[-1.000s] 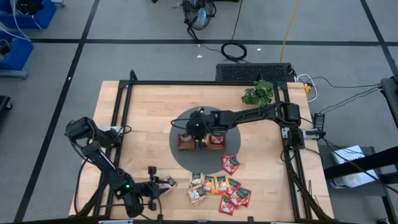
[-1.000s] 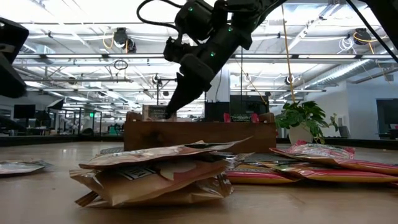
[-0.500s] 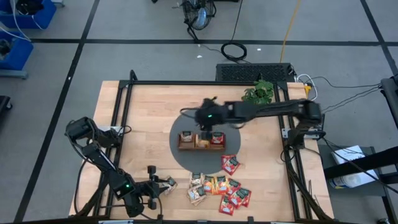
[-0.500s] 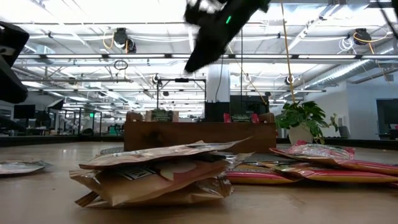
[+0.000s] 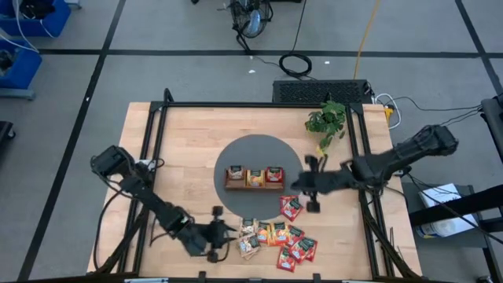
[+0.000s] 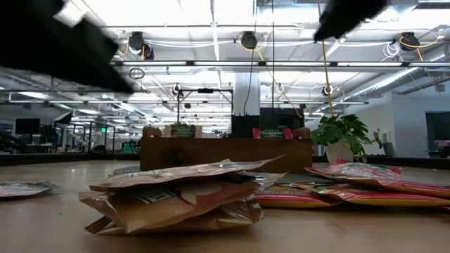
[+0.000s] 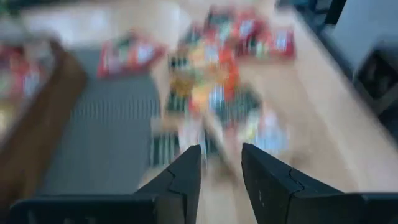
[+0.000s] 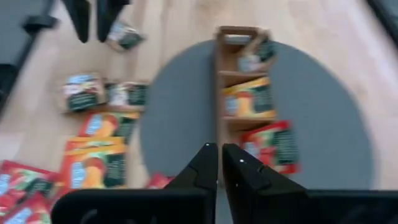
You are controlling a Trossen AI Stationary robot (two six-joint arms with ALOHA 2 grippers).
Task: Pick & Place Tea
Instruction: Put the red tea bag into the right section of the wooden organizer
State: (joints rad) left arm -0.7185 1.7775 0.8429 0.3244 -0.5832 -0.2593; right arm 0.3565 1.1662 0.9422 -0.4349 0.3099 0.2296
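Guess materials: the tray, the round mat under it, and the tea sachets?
Tray: looks like wood, brown, matte, with thick walls and dividers. Round mat: probably rubber or felt, flat grey, no glare. Tea sachets: likely printed paper or foil laminate; they crumple and puff in the low view, slight sheen on the red ones.

The left wrist view smears the tea sachets (image 7: 217,81); their labels are unreadable. Both arms are cropped in the low view.

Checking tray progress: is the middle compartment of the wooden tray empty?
No, in the high view the wooden tray holds an orange sachet in its middle compartment.
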